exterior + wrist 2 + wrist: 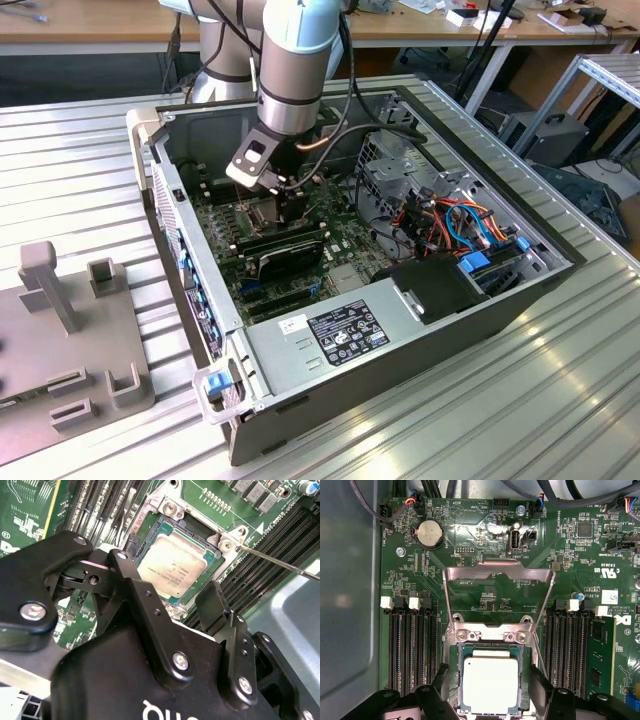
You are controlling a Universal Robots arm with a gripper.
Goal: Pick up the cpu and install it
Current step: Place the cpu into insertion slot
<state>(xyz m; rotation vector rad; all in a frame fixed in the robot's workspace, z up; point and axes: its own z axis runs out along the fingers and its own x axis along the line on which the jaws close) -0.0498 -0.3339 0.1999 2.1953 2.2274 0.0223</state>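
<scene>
The cpu (pixel 490 685), a small flat square chip with a dull silver-grey metal top, lies in the square metal socket (pixel 490 636) on the green motherboard (pixel 470 525). The board sits inside the open dark grey computer case (pixel 410 385), and the socket is at the upper centre of the exterior view.

My black end effector (pixel 490 676) hangs over the chip, spread wide. One finger is on each side of the socket and neither touches the chip, so I hold nothing.

I judge the main risk to be the seating. I cannot tell whether the chip lies fully flat, and if it is skewed, any pressure could bend the contacts under it. A sideways drift would knock a finger into the socket frame.

The hinged steel bracket (pixel 497 575) stands open beyond the socket, and its thin lever rod (pixel 280 564) runs close by one finger. Long black memory slots (pixel 412 650) flank the socket on both sides and crowd my fingers. The case rests on a ribbed aluminium surface (pixel 80 150).
</scene>
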